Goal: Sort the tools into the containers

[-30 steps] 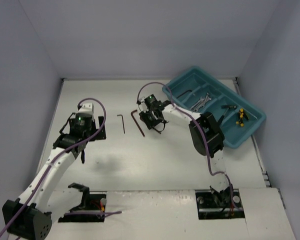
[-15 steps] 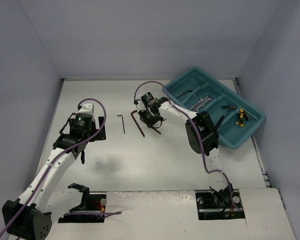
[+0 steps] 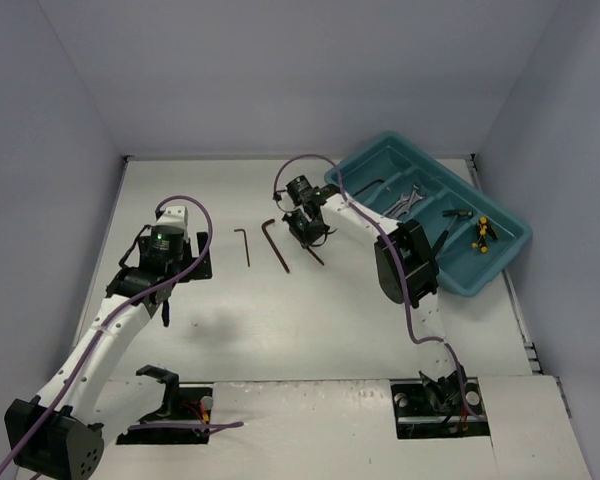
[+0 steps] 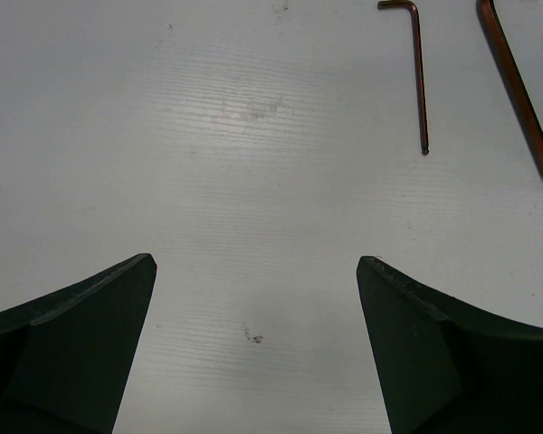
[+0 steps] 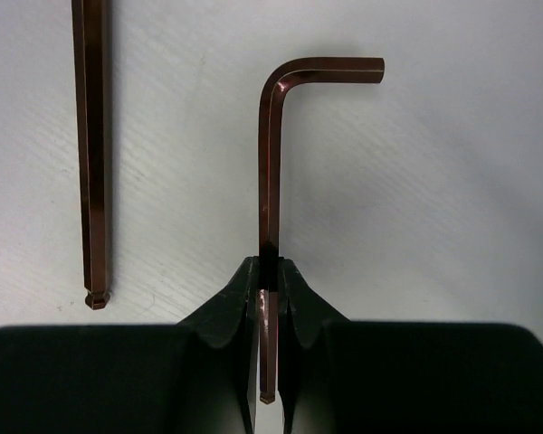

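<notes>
The teal tray (image 3: 500,255) sits at the far right and holds silver wrenches (image 3: 408,200), a black-handled tool (image 3: 455,214) and a yellow-and-black tool (image 3: 482,233) in its compartments. My right gripper (image 3: 306,235) (image 5: 269,276) is shut on the long shaft of a dark L-shaped hex key (image 5: 270,172) (image 3: 314,253), low over the table left of the tray. Two more hex keys lie on the table: a small one (image 3: 244,246) (image 4: 420,81) and a longer one (image 3: 275,245) (image 4: 520,99) (image 5: 92,154). My left gripper (image 3: 180,268) (image 4: 256,262) is open and empty, left of them.
White table with grey walls on three sides. The tray stands angled against the right wall. The arm bases and their cables (image 3: 180,425) sit at the near edge.
</notes>
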